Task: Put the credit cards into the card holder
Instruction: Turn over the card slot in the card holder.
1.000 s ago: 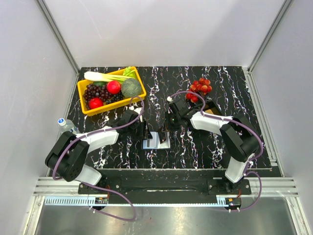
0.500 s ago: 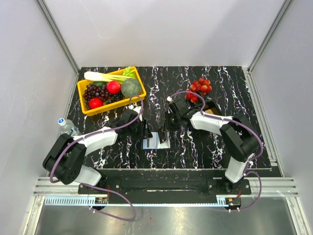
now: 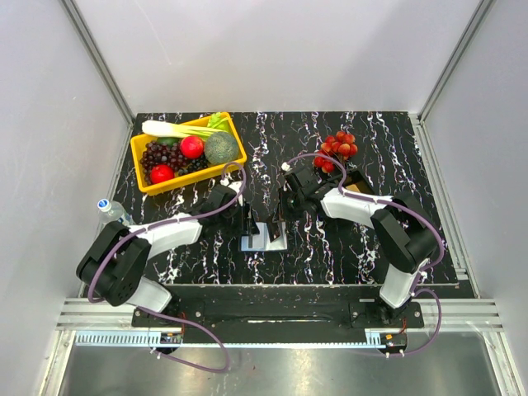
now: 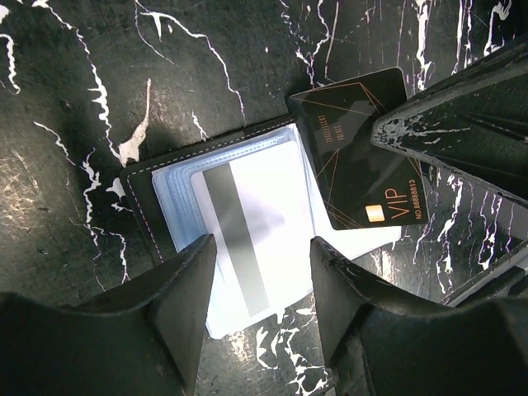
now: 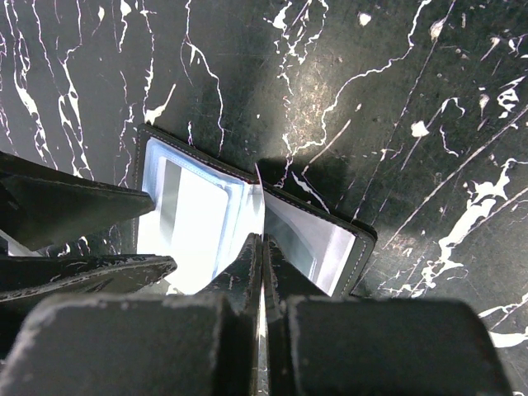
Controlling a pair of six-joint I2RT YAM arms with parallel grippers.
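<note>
The card holder (image 3: 262, 238) lies open on the black marbled table, black-edged (image 4: 148, 198) with pale blue sleeves inside. A white card with a grey stripe (image 4: 247, 239) rests on its left half (image 5: 194, 223). My left gripper (image 4: 264, 272) is open above that half's near edge, with the white card showing between its fingers. My right gripper (image 5: 261, 247) is shut on a black credit card marked VIP (image 4: 359, 148). It holds the card on edge over the holder's fold, so the right wrist view shows only a thin line (image 5: 259, 198). Both grippers (image 3: 247, 219) (image 3: 279, 221) flank the holder.
A yellow basket (image 3: 195, 175) of vegetables and fruit stands at the back left. A bunch of red fruit (image 3: 337, 148) lies at the back right, a black tray (image 3: 356, 178) just in front of it behind my right arm. A water bottle (image 3: 111, 210) stands on the table at its left edge.
The left arm's elbow has shifted slightly. Both grippers stay where they were over the holder.
</note>
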